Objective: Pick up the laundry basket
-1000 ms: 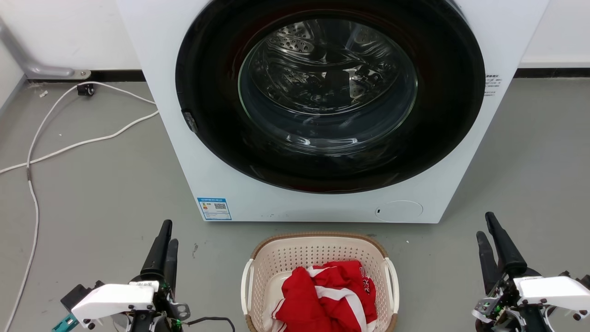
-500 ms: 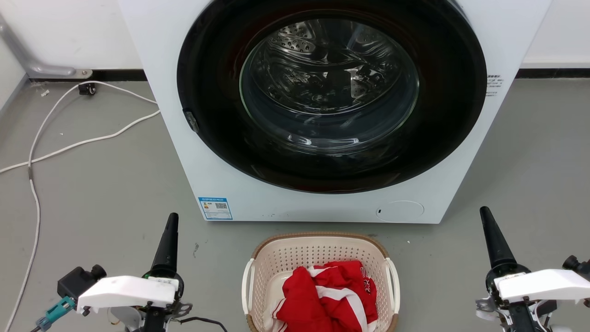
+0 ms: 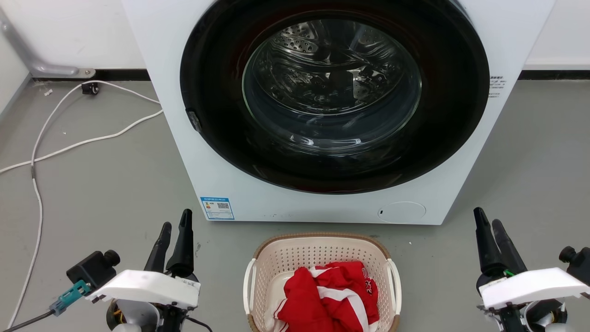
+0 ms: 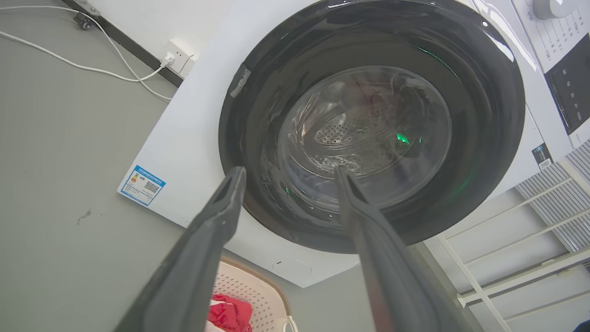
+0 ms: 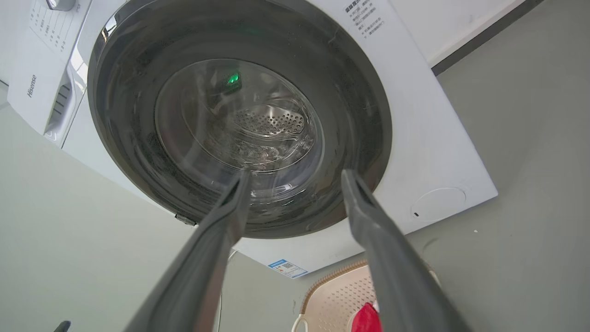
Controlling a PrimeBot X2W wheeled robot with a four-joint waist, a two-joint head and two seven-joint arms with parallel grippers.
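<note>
Laundry basket point(image 3: 318, 252): matt cream perforated plastic, brown woven-look rim, smooth white handles, holding soft red-and-white cloth point(image 3: 329, 295). Washing machine point(image 3: 258, 198): smooth white panel, glossy black door ring, clear glass, and a shiny perforated metal drum point(image 3: 322, 69). Floor point(image 3: 101, 193): matt grey, lightly scuffed. Left gripper point(image 3: 176, 218) and right gripper point(image 3: 486, 216): matt dark fingers, smooth white plastic housings.

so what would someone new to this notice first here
The big white washing machine dominates the upper middle of the head view, with its dark round door. Just in front of it, on the grey floor, sits the laundry basket with a red and white garment heaped inside. The left pincer and right pincer stand open either side of the basket, touching nothing.
</note>
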